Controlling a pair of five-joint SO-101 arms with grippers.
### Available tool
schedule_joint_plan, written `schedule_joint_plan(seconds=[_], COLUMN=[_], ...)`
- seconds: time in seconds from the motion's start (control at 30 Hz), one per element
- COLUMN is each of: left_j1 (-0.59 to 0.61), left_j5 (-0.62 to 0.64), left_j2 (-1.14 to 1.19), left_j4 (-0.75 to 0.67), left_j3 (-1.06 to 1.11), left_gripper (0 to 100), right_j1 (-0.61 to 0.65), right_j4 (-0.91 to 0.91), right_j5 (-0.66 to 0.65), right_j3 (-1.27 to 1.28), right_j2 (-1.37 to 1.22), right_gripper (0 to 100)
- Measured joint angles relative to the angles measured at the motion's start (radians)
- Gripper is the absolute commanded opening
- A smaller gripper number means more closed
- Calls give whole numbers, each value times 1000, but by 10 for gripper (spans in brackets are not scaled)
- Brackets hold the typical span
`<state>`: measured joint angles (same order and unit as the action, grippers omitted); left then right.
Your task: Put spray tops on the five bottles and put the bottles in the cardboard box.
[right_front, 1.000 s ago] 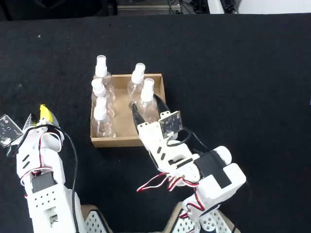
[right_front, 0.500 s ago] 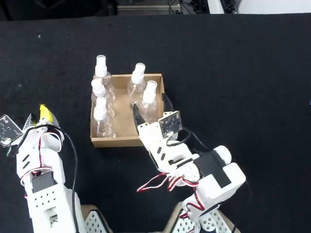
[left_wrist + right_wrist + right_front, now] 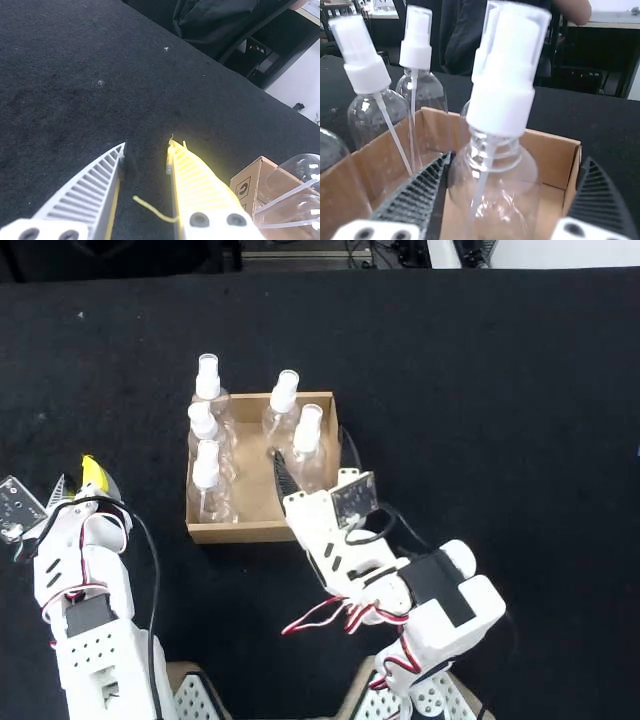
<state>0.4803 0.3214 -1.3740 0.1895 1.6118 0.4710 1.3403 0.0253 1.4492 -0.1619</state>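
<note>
Right gripper (image 3: 517, 165) is spread: one jaw sits close against the capped bottle (image 3: 500, 170), the other stands apart from it. The bottle is upright between them, inside the cardboard box (image 3: 240, 531), about midway along its right side. Four more capped bottles (image 3: 207, 480) stand close by. Left gripper (image 3: 146, 146) is slightly parted, holding nothing, over the black table (image 3: 75, 75).
</note>
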Motion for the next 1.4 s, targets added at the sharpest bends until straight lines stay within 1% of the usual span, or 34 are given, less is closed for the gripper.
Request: schedule_joint_plan(seconds=[0.2,0.37,0.57,0.67,1.0,1.07,1.2,1.23,1.3,1.4], left_j1=[0,0,0,0,0,0,0,0,0,0], left_j5=[0,0,0,0,0,0,0,0,0,0], left_j2=[0,0,0,0,0,0,0,0,0,0], left_j4=[0,0,0,0,0,0,0,0,0,0], left_j3=[0,0,0,0,0,0,0,0,0,0], left_gripper=[116,116,116,116,116,116,116,116,116,116], right_j1=[0,0,0,0,0,0,0,0,0,0], right_j4=[14,64,64,9,-474,-606,-945,-1034,-1209,-1445], right_j5=[0,0,0,0,3,3,6,6,6,6], right_j3=[0,18,87,120,124,109,20,-5,-41,-60], right_j2=[0,3,193,334,845,961,1201,1258,1367,1508], right_gripper=[333,332,330,330,330,329,326,312,239,42])
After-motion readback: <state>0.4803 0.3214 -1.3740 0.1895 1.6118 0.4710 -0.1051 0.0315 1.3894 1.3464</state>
